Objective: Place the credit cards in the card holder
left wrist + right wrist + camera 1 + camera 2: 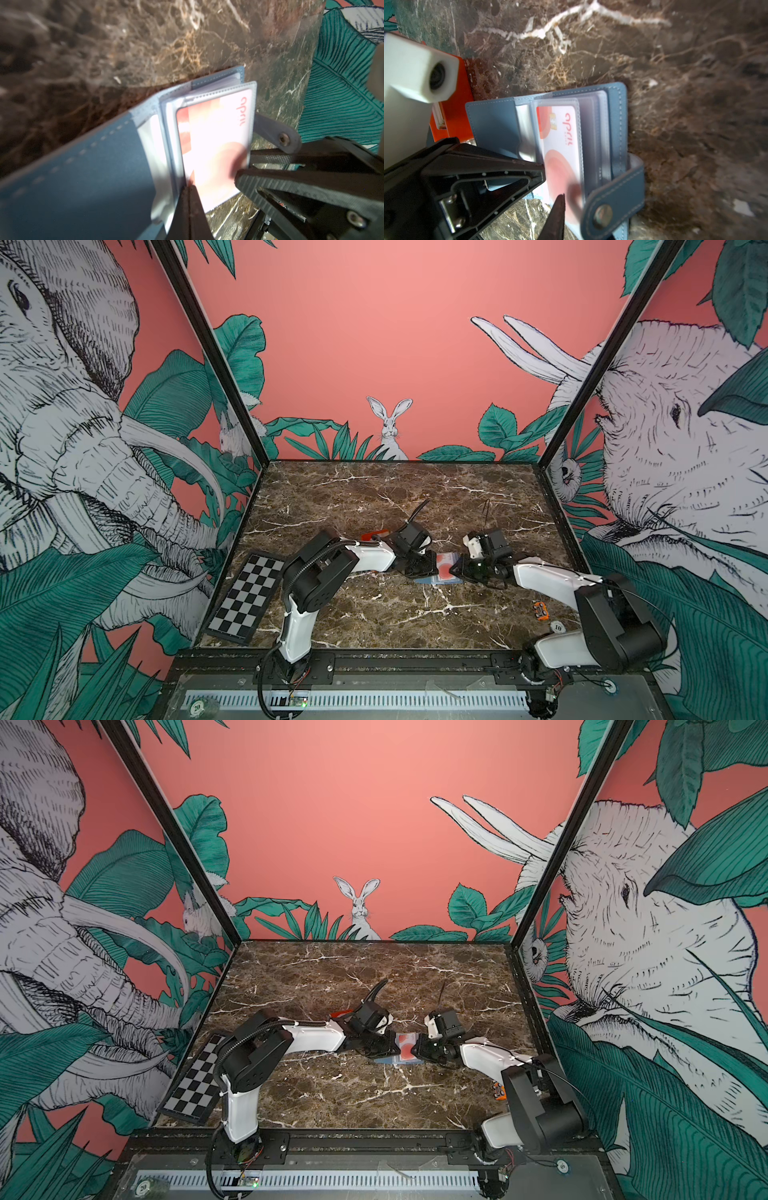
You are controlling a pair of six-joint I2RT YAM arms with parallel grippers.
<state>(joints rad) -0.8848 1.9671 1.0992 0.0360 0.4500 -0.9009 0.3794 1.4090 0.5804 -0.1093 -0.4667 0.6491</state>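
In both top views the card holder (428,581) lies open mid-table, between the left gripper (432,571) and the right gripper (454,570), with 1 credit card (444,565) on it.

Left wrist view: the left gripper's jaws are clenched, tips at the edge of a clear sleeve (207,94) that holds the card.

Right wrist view: the right gripper's fingertip (559,212) meets the card's red-circle end. I cannot tell whether it grips the card.

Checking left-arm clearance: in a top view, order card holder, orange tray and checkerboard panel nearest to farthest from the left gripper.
1. card holder, at the left gripper, centre.
2. orange tray, just behind.
3. checkerboard panel, left edge.
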